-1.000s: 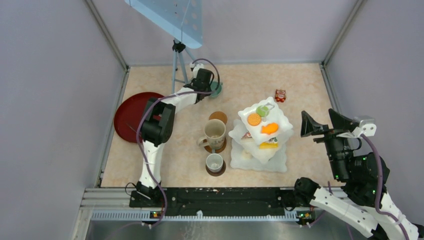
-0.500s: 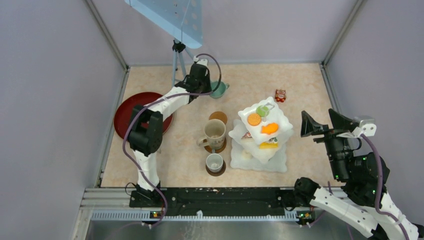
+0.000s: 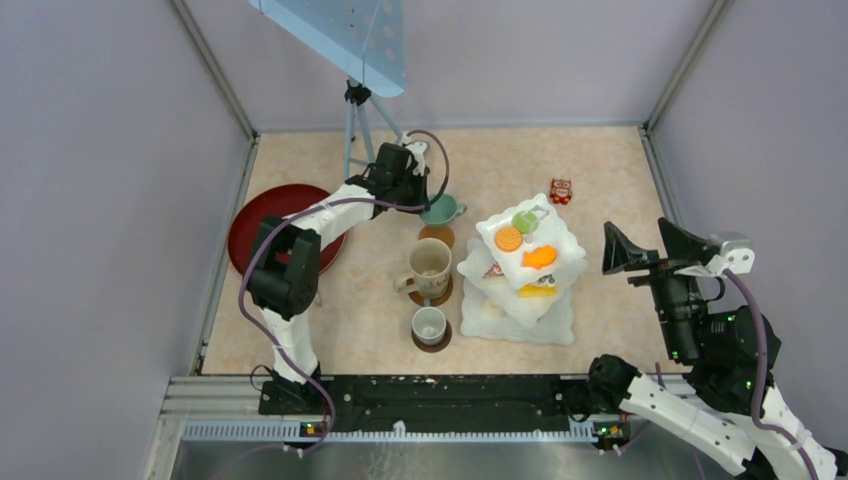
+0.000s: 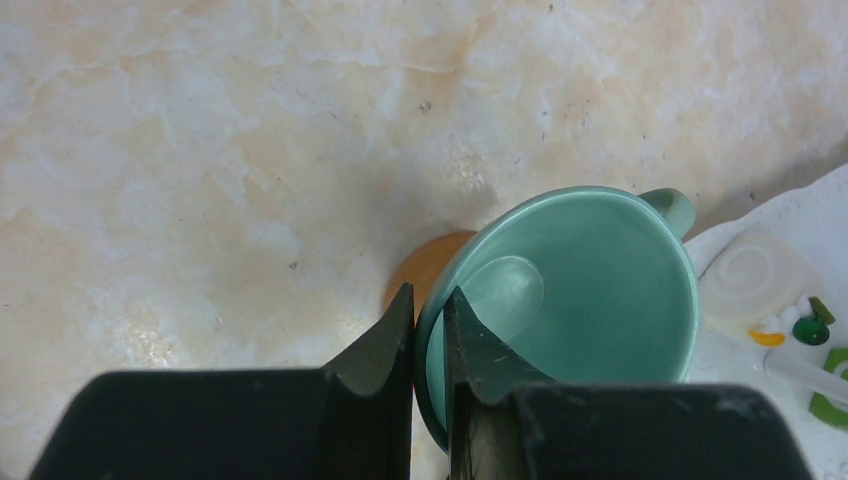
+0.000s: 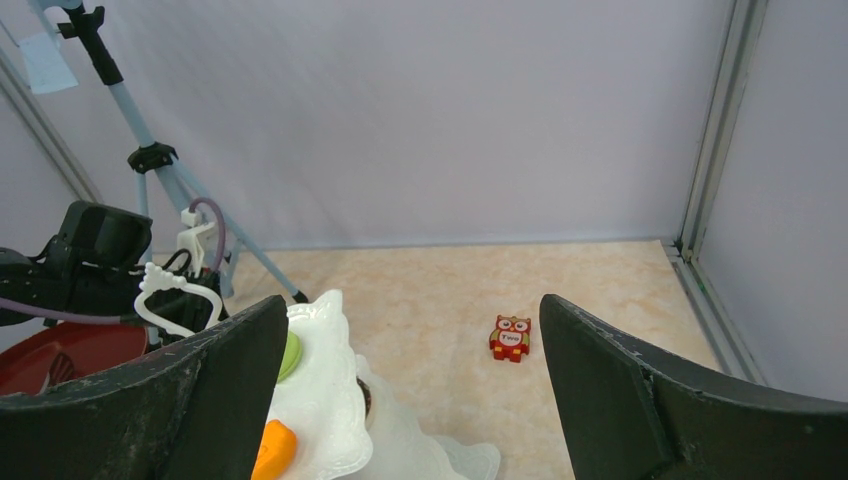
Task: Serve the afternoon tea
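Left gripper (image 4: pixel 428 305): pinched onto the rim of the teal mug (image 4: pixel 590 290), one finger inside the cup and one outside.
Right gripper (image 3: pixel 640 240): fingers spread wide and holding nothing, raised near the table's right edge.
Small grey mug (image 3: pixel 429 325): nearest the front edge, upright on a brown coaster (image 3: pixel 434 346).
Tall beige mug (image 3: pixel 430 265): just behind it, upright on a second coaster (image 3: pixel 441 296).
White stand (image 3: pixel 500 325): right of both mugs, mid-table, with a round orange cookie (image 3: pixel 508 239), an orange piece (image 3: pixel 540 257) and a green piece (image 3: pixel 524 221) on its top tier.
Teal mug's place: over the far rim of the third coaster (image 3: pixel 436 236), beyond the beige mug. Whether it touches cannot be told.
Red tray (image 3: pixel 262 215): against the left edge.
Owl toy (image 5: pixel 511 338): towards the far right corner, any lettering on it too small to read.
Tripod (image 3: pixel 358 130): at the far edge.
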Robot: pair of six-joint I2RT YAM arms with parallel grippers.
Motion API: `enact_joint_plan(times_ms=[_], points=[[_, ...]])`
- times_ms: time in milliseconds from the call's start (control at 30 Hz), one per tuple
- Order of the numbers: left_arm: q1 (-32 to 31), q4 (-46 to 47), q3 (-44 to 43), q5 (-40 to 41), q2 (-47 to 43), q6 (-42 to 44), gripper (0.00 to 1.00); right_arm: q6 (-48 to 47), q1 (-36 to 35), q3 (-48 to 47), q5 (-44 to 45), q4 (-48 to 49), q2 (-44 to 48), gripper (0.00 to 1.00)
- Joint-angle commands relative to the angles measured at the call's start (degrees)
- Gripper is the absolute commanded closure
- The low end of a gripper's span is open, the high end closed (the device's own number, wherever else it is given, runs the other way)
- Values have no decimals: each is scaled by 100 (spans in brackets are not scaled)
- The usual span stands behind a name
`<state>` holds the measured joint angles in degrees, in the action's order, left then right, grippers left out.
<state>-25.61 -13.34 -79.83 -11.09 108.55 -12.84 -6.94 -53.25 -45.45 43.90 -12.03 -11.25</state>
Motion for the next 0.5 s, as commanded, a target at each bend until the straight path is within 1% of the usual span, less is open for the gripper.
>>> enact_joint_plan(times_ms=[0,300,467], points=[[-15,57,-139,-435,-104,376,100,-12,-72,-69,48,65,69,6],[-12,69,-71,-922,65,395,100,-14,-72,-52,31,111,59,6],[-14,47,-3,-925,123,400,100,-18,-73,-68,46,106,61,6]])
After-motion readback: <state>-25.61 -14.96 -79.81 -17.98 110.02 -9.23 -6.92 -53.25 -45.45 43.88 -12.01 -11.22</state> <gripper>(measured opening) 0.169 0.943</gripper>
